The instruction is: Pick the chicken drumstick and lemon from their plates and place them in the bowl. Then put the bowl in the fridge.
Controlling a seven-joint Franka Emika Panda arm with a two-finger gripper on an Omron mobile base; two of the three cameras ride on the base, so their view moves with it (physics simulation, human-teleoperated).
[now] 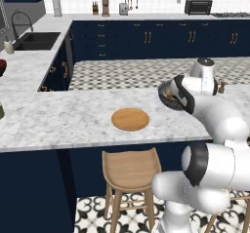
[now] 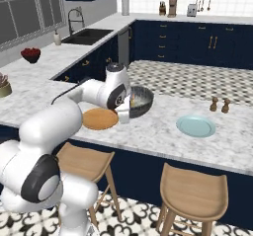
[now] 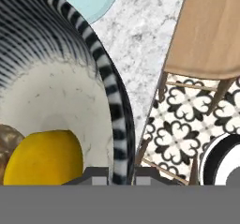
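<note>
Hand view: lemon (image 3: 44,156) and chicken drumstick (image 3: 7,145) at seven o'clock inside the bowl (image 3: 111,96); my gripper (image 3: 121,174) pinches its rim; fridge trip remains.

Lemon (image 3: 44,156) and drumstick (image 3: 7,145) in the bowl (image 2: 141,101), between wooden plate (image 2: 100,118) and glassy plate (image 2: 195,126)
</note>
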